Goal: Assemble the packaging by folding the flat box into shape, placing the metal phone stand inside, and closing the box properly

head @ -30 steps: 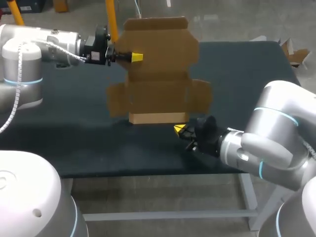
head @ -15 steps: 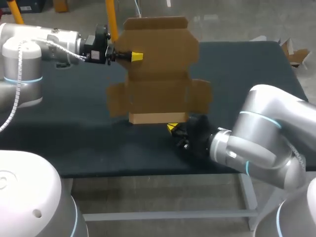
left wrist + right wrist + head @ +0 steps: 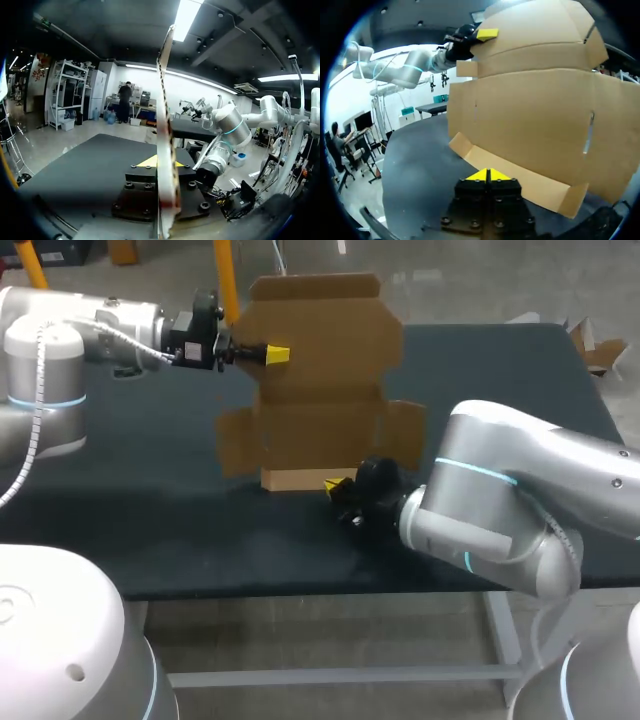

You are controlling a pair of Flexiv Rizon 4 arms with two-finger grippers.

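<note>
Nearest the front edge of the black table (image 3: 150, 540), the right gripper (image 3: 338, 486) sits low over the tabletop, its yellow tips pressed together with nothing between them. They point at the pale bottom flap (image 3: 315, 479) just ahead, which rests on the table, bent forward. Whether the tips touch it, I cannot tell.

Above that flap the brown flat cardboard box (image 3: 320, 430) stands upright as one unfolded sheet, its two side flaps (image 3: 235, 440) spread flat and no walls raised. Further back and higher, the left gripper (image 3: 275, 355) comes in from the side, its jaws clamped on the sheet's upper edge, one finger on each face.

By my reckoning the work has barely begun: only the first crease at the bottom looks started. The side walls, the loading and the closing all remain. The metal phone stand is nowhere in sight.

For room, there is open tabletop to both sides of the sheet and behind it. The tight spot is the right arm's own elbow, bulking close beside the box.
</note>
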